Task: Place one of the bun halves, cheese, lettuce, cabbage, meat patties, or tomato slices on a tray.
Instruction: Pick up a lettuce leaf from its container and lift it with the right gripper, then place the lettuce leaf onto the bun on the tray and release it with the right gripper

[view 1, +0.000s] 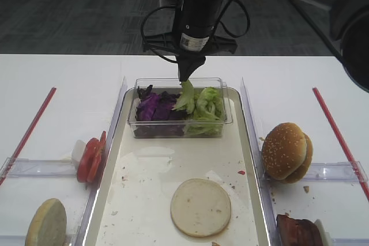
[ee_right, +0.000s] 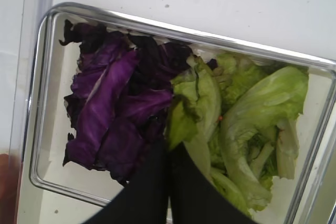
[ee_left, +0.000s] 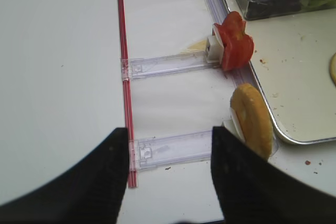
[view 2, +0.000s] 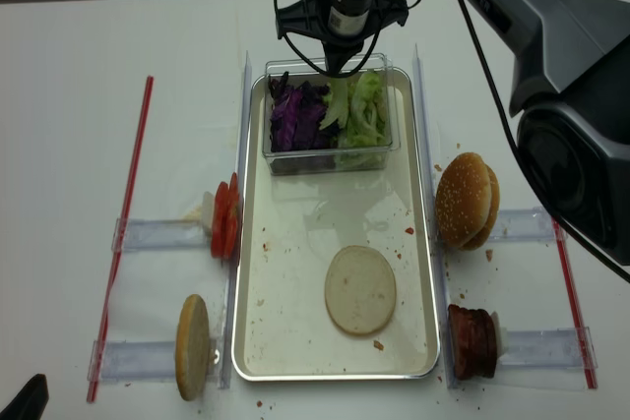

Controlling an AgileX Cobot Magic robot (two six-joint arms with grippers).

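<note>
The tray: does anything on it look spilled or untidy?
Yes. Small crumbs and reddish specks lie scattered over the tray, mostly around the flat bun half and near the right rim. Nothing is tipped over.

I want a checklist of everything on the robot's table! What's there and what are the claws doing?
Surface: white table, crumbs near the tray.
Job's things: flat bun half lies on the tray; lettuce and cabbage in the clear tub; tomato slices, sesame buns, meat patties and another bun half stand in the side racks.
Clutter: red strips at both sides.
Grippers: right gripper shut on a lettuce leaf over the tub; left gripper open, holding nothing.
Cables: black loops on the right arm.
Surroundings: dark floor.
</note>
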